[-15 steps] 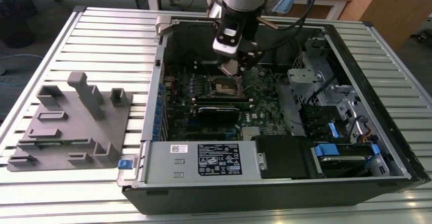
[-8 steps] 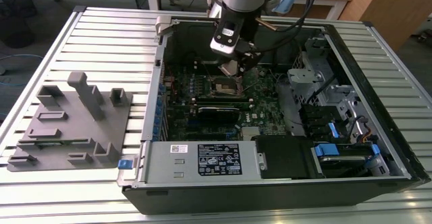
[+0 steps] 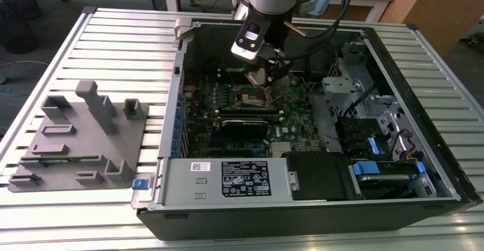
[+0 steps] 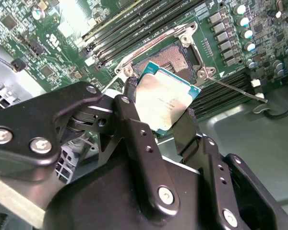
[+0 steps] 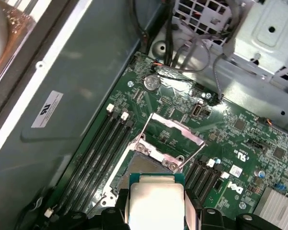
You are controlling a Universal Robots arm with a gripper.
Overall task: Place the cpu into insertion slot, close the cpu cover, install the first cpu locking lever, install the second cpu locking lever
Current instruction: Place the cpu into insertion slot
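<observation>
I am pinching the cpu (image 4: 165, 96) between the two black fingers of my end effector (image 4: 161, 104), one finger on each side of it. Its shiny grey top is showing in both wrist views. I am holding it inside the open computer case (image 3: 423, 203), which is sitting on the ribbed tabletop (image 3: 113, 35). The cpu is hanging just over the edge of the insertion slot (image 4: 165, 55) and is not sitting in it yet. The dark middle of the slot is lying bare. The cpu cover (image 5: 180, 129) is standing swung open at the far side of the slot. A thin metal lever (image 4: 235, 89) is sticking out beside the slot. A grey holder block (image 3: 76, 132) is resting on the tabletop, well apart from the case.
</observation>
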